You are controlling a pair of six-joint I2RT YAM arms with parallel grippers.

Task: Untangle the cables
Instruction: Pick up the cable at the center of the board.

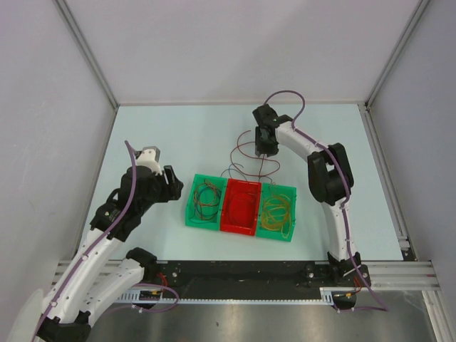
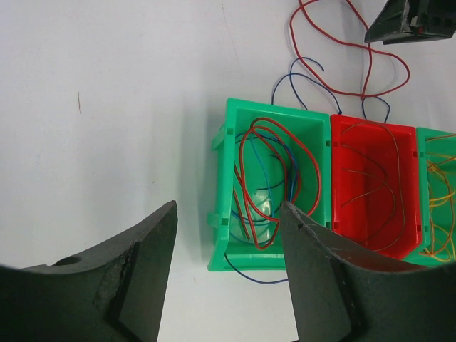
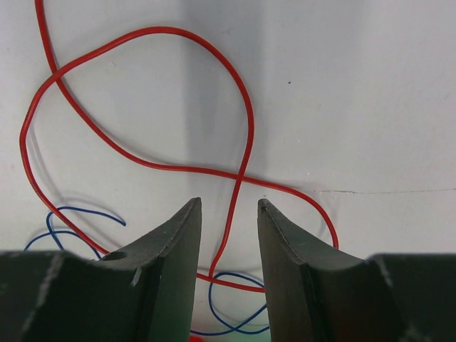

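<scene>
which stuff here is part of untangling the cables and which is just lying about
Part of the job:
loose red cable
blue cable crossing it
red and blue cables in the left green bin
thin cables in the red bin
yellow-orange cables in the right green bin

Just lying about:
the three bins themselves, which only hold cables

Left arm (image 1: 135, 196) reaches forward, jaws wide apart; right arm (image 1: 324, 174) angles down, jaws narrowly parted.

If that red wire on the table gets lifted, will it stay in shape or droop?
Probably droops: the red wire lies in loose curving loops on the table, so it looks floppy. Being so thin, it is likely light, and might slip through the right gripper.
</scene>
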